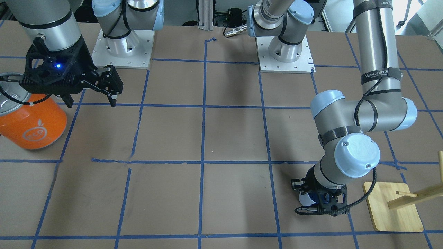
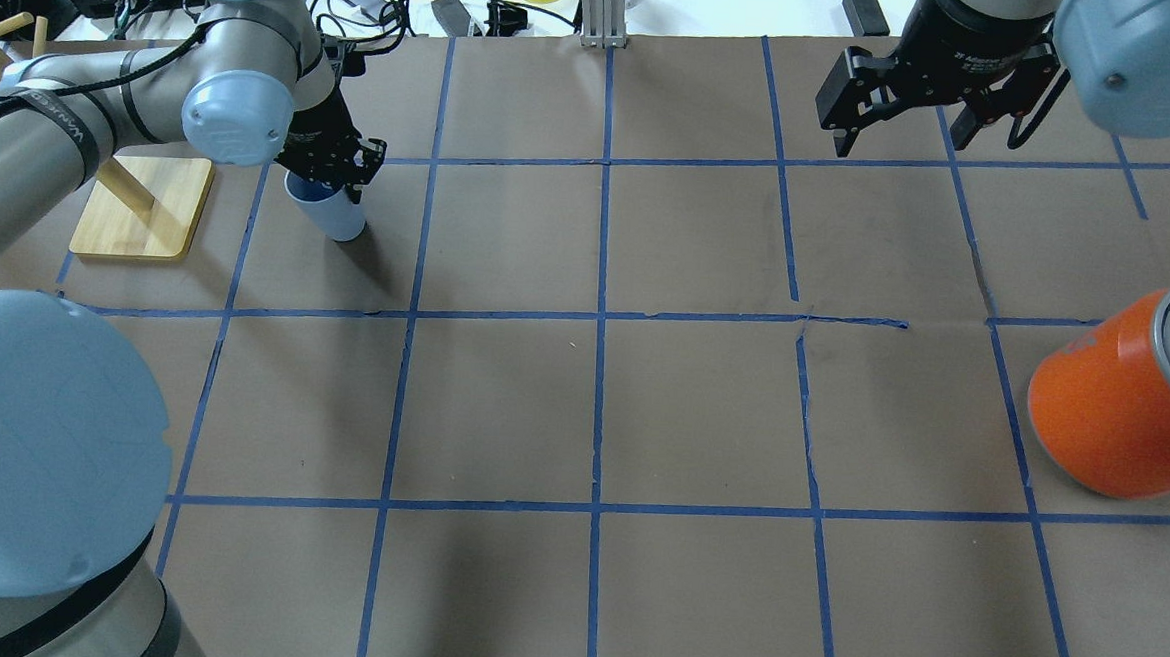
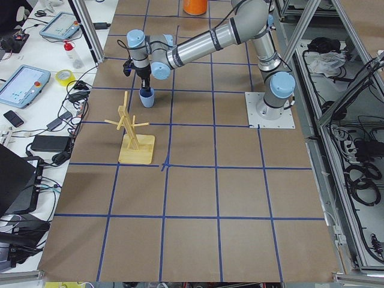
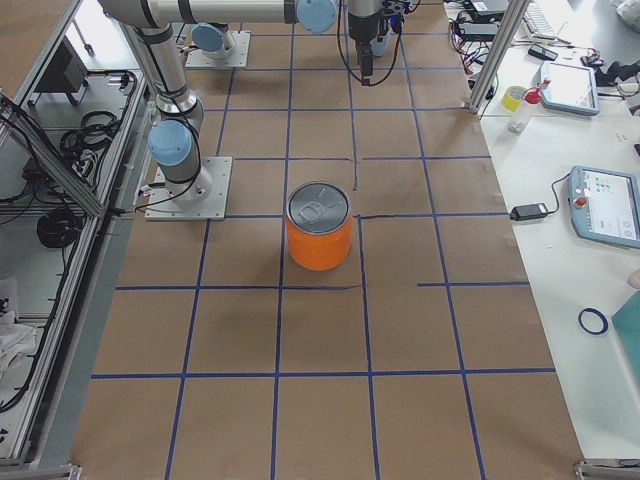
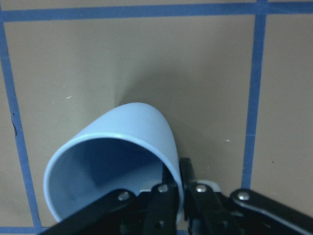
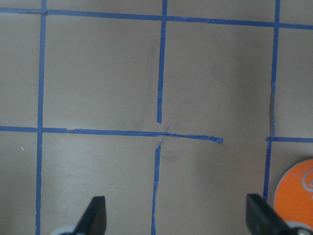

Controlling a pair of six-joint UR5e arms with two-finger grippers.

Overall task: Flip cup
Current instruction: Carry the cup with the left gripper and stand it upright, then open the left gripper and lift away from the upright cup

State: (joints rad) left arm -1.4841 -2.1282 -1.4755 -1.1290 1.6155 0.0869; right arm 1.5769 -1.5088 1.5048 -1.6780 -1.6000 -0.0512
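Note:
The pale blue cup stands rim up at the far left of the table, its base at or just above the paper. It also shows in the front view, the left side view and the left wrist view. My left gripper comes down on it from above and is shut on its rim wall, one finger inside and one outside. My right gripper hangs open and empty above the far right of the table.
A big orange can with a silver top stands at the right edge, close to my right gripper. A wooden peg rack on a square base stands just left of the cup. Blue tape lines grid the brown table.

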